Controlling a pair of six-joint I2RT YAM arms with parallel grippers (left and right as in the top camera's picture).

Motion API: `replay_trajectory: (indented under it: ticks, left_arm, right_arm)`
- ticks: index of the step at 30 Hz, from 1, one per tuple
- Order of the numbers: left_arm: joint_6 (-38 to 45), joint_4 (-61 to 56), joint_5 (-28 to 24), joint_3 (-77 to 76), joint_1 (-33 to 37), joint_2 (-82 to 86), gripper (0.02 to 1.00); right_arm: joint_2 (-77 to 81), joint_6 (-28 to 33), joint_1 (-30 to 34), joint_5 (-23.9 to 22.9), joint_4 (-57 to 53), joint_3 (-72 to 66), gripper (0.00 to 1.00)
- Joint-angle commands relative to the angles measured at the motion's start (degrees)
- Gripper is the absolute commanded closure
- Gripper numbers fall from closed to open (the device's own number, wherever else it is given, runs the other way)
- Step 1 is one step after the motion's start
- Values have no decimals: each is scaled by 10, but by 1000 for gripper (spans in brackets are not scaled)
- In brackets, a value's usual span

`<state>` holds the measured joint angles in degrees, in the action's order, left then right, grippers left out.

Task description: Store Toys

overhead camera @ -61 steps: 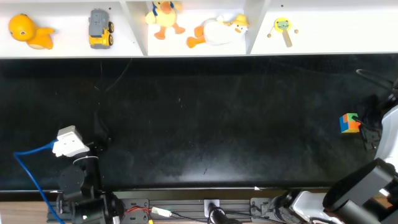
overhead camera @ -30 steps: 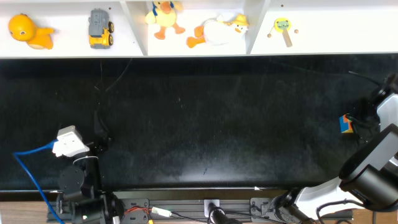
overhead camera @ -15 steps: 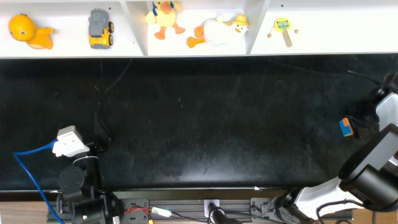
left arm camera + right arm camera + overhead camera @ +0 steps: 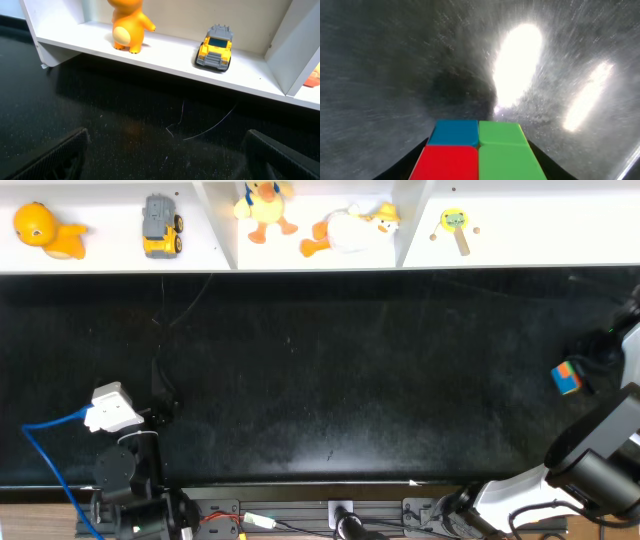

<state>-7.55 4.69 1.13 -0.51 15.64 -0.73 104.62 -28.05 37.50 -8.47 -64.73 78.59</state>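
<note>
While the right gripper (image 4: 477, 167) clamps the coloured cube (image 4: 479, 150) between its fingers, the left gripper (image 4: 165, 157) stands spread wide — yellow truck (image 4: 216, 46) and orange toy (image 4: 129, 25) beyond its fingertips.

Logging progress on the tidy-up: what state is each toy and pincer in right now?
colour cube: clamped in right pincer
right pincer: shut on colour cube
left pincer: open, empty
yellow truck: on its wheels, shelved
orange duck: upright, shelved
white plush duck: lying down, shelved
</note>
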Motion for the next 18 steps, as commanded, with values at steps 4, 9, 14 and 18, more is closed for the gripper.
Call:
replay_trajectory:
  ticks: [4, 9, 14, 18]
  left_arm:
    - [2, 2, -2, 1, 4, 6, 20]
    - [2, 2, -1, 1, 4, 6, 20]
    - [2, 2, -2, 1, 4, 6, 20]
    - [2, 1, -2, 1, 4, 6, 20]
  right_arm:
    - [-93, 60, -17, 2, -65, 82, 954]
    - [-188, 169, -42, 6, -43, 76, 954]
    - [-262, 292, -39, 79, 72, 27, 954]
    - [-263, 349, -30, 155, 200, -24, 956]
